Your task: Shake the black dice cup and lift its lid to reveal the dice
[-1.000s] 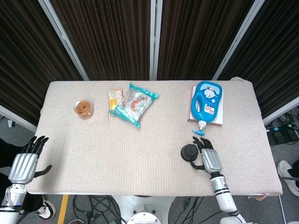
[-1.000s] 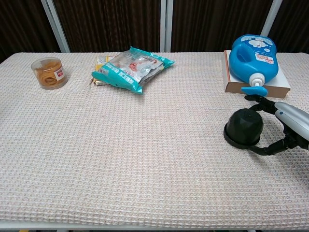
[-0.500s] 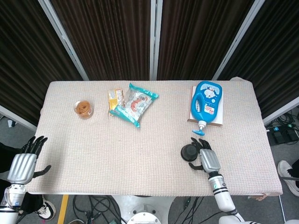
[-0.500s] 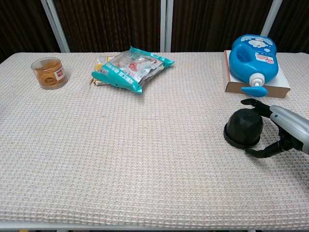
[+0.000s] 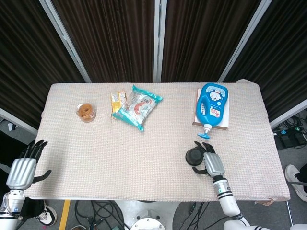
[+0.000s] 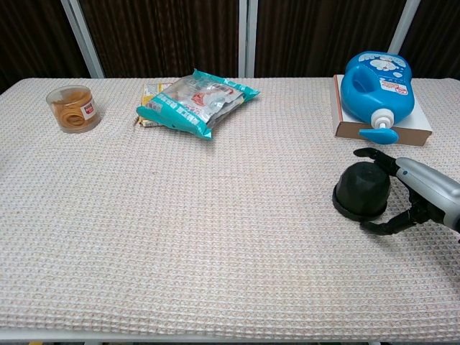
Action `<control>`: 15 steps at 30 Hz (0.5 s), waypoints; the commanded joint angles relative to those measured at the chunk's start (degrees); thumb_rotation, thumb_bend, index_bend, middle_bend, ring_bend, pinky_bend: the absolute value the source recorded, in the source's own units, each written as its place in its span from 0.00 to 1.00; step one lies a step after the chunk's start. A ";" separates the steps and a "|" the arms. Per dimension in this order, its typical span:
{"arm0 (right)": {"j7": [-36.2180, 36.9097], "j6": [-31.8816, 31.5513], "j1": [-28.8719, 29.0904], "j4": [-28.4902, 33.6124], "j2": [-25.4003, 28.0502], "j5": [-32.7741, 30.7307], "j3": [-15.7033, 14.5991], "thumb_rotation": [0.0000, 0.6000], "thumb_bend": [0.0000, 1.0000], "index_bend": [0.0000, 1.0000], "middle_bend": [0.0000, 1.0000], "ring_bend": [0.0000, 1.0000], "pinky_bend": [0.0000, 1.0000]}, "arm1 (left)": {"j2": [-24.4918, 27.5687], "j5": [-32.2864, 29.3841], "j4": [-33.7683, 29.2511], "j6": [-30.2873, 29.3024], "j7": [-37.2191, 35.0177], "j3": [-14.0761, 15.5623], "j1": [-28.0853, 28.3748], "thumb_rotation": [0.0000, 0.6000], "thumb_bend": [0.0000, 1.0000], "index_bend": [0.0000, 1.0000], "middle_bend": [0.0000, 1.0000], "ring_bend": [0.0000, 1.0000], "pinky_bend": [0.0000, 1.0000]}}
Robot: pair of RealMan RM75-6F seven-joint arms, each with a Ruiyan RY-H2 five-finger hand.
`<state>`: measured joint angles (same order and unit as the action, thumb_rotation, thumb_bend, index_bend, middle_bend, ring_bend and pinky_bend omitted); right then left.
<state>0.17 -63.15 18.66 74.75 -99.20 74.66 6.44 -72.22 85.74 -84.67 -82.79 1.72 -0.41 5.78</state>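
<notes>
The black dice cup [image 5: 194,155] [image 6: 361,190] stands lid-on, a dome on its round base, at the table's front right. My right hand [image 5: 209,161] [image 6: 413,192] lies just right of it with fingers spread around its side; whether they touch the cup I cannot tell. It holds nothing. My left hand [image 5: 23,167] hangs open off the table's front left corner, seen only in the head view.
A blue detergent bottle [image 5: 211,107] [image 6: 377,85] lies on a flat box behind the cup. A teal snack bag [image 5: 138,107] and a yellow packet [image 5: 117,101] lie at the back centre. A small clear jar [image 5: 86,112] stands at the back left.
My right hand has slid a little left, closer in around the cup, fingers still spread. The left hand has hardly moved. The cup has not moved.
</notes>
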 commanded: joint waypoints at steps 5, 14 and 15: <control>0.20 -0.43 0.12 -0.13 -0.27 0.08 0.09 1.00 0.10 0.00 0.24 0.00 0.00 | 0.03 0.16 0.06 -0.04 -0.31 -0.01 -0.01 1.00 0.17 0.09 0.07 0.00 0.19; -0.35 -1.40 0.09 -0.92 -0.85 0.11 0.12 1.00 0.15 0.00 0.32 0.00 0.00 | 0.01 0.14 0.08 0.07 -0.68 0.03 -0.08 1.00 0.17 0.09 0.07 0.00 0.19; -0.30 -1.58 0.08 -1.01 -0.89 0.23 0.12 1.00 0.16 0.00 0.33 0.01 0.00 | 0.01 0.20 0.06 0.04 -0.66 0.02 -0.06 1.00 0.17 0.09 0.07 0.00 0.19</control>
<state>-0.16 -64.67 18.75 73.81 -100.05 74.82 6.57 -72.22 85.93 -84.61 -82.75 1.07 -0.39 5.72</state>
